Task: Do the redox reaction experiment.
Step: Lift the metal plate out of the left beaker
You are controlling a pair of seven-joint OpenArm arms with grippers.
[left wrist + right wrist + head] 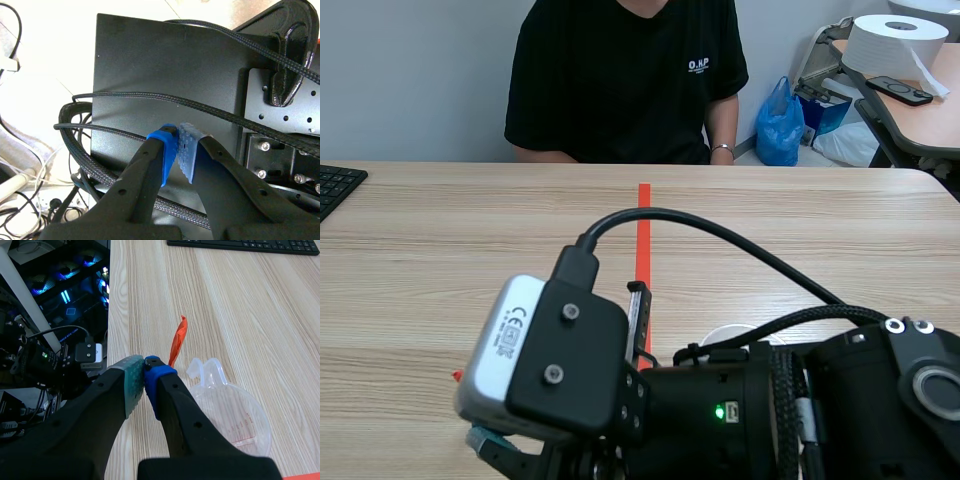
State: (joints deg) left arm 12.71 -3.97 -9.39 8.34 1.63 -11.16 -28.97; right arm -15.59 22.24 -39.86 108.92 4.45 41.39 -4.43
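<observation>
I'd say nothing is started yet: the clear beaker (235, 415) sits empty near the robot-side edge of the desk (240, 305), just beside the right pincer (145, 365), closed on nothing. The left pincer (177, 145), likewise closed and empty-handed, faces a black panel (160, 65).
</observation>
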